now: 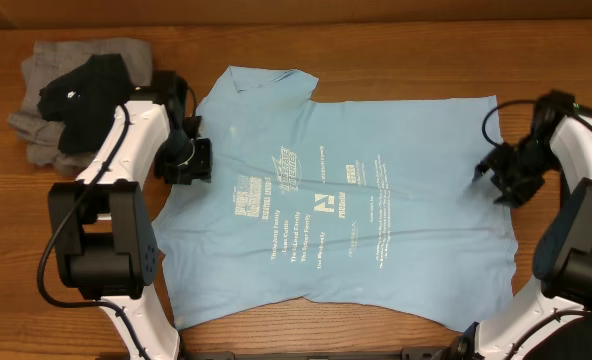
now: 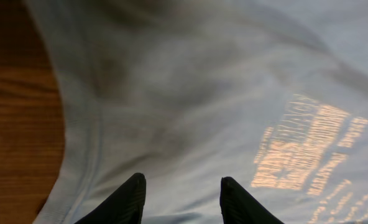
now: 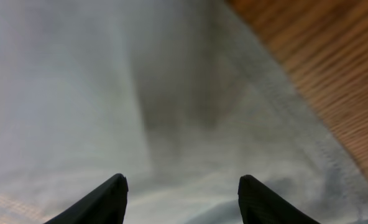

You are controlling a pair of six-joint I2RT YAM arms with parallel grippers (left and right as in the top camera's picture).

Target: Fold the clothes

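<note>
Left claw (image 2: 182, 180) and right claw (image 3: 183, 179) gape on crosswise T-shirt (image 1: 376, 230), collar (image 1: 266, 80) pointing left.

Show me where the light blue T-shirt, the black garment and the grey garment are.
light blue T-shirt (image 1: 436, 250), overhead view, plain fabric beside the lettering.
black garment (image 1: 86, 80), overhead view, its middle, on the grey one.
grey garment (image 1: 56, 55), overhead view, its upper edge.

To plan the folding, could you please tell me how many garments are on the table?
3: light blue T-shirt spread flat at centre; grey piece and black piece piled together, upper left. More may be hidden in that pile.
</note>
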